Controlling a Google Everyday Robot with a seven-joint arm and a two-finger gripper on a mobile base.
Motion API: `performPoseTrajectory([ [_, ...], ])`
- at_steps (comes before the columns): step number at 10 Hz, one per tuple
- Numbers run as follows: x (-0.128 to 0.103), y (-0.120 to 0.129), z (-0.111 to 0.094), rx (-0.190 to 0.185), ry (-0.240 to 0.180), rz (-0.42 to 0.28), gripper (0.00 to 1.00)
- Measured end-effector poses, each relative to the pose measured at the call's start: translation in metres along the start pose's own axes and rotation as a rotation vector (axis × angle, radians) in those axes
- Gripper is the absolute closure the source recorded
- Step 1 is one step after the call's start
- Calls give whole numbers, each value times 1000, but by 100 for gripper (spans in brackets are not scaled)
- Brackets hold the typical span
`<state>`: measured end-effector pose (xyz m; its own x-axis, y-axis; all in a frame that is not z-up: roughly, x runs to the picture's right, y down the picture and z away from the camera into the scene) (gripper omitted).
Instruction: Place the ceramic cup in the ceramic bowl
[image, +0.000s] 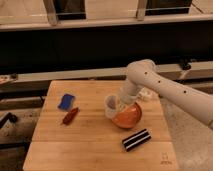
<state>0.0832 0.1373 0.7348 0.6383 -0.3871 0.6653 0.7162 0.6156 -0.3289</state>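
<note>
Presently the ceramic cup (113, 106) is gripped in the closed jaws of the gripper (120, 101) and is held at the left rim of the ceramic bowl (129, 118), apparently not yet centred over it. If it were released here, the rim could be struck and the cup tipped out leftward onto the wooden table (85, 140) — or the shallow bowl could be nudged toward the striped bar (136, 139) lying just near of it.
</note>
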Motion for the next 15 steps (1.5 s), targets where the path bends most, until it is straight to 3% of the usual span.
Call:
performPoseTrajectory([
  [6, 34, 14, 12, 17, -19, 59, 99],
  [14, 41, 26, 23, 18, -45, 67, 99],
  [15, 42, 28, 23, 21, -46, 65, 95],
])
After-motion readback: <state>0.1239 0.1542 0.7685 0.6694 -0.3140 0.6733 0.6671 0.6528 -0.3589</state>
